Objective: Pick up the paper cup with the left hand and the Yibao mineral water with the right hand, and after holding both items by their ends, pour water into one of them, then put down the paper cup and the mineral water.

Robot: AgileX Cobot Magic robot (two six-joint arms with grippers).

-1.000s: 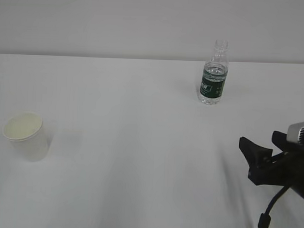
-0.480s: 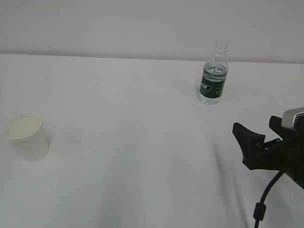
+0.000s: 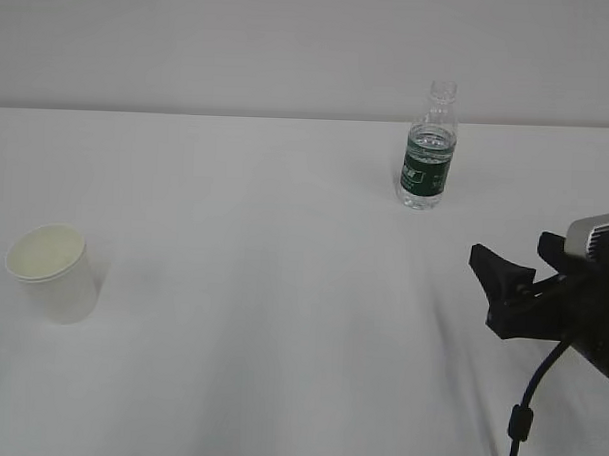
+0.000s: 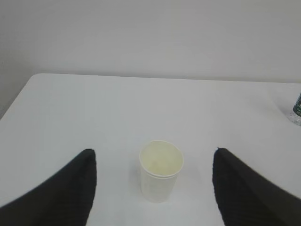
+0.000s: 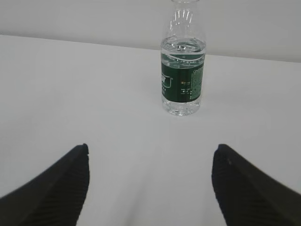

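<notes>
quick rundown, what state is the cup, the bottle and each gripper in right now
paper cup: upright on the table, empty, untouched.
Yibao mineral water: upright, cap off, partly filled, untouched.
left gripper: open, cup ahead between its fingers, no contact.
right gripper: open, short of the bottle.

Right gripper [image 3: 523,281]: black, angular, two wedge-shaped fingers tapering to blunt tips. Light grey plate [image 3: 599,234] on top near frame edge (dark dot on it, maybe screw). Thin black cable [image 3: 528,406] hanging below, thicker black collar partway down. In right wrist view, fingers [image 5: 56,186] matte black, faint ribbed texture on inner faces. Left gripper [image 4: 153,188]: in left wrist view only, fingers [image 4: 61,190] same matte black wedges, fine ribbing, rounded tips.
</notes>
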